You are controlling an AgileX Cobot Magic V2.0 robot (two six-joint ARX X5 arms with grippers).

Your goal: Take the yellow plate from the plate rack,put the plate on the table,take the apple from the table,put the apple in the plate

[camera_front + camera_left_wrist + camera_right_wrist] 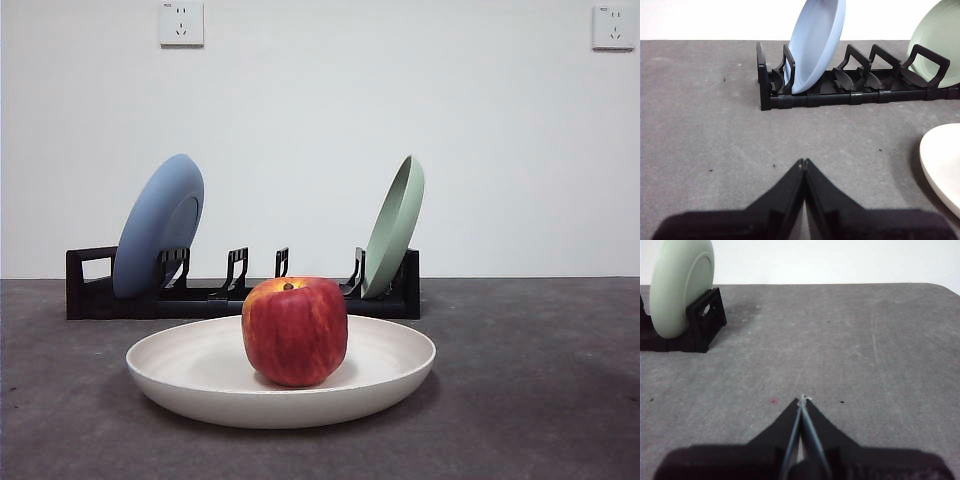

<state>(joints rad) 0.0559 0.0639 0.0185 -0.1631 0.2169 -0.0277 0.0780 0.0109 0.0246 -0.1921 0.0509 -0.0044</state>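
The red apple [295, 331] rests upright in the middle of the cream yellow plate [190, 368], which lies flat on the dark grey table [540, 400] in front of the black plate rack [90, 285]. An edge of the plate [945, 162] shows in the left wrist view. My left gripper [803, 162] hangs shut above bare table, short of the rack [815, 95] and apart from the plate. My right gripper [803, 399] is shut over bare table beside the rack's end [702, 322]. Neither gripper appears in the front view.
A blue plate [160, 225] leans in the rack's left slot and a pale green plate [395, 225] in its right end slot; the slots between stand vacant. A white wall with two sockets rises behind the table.
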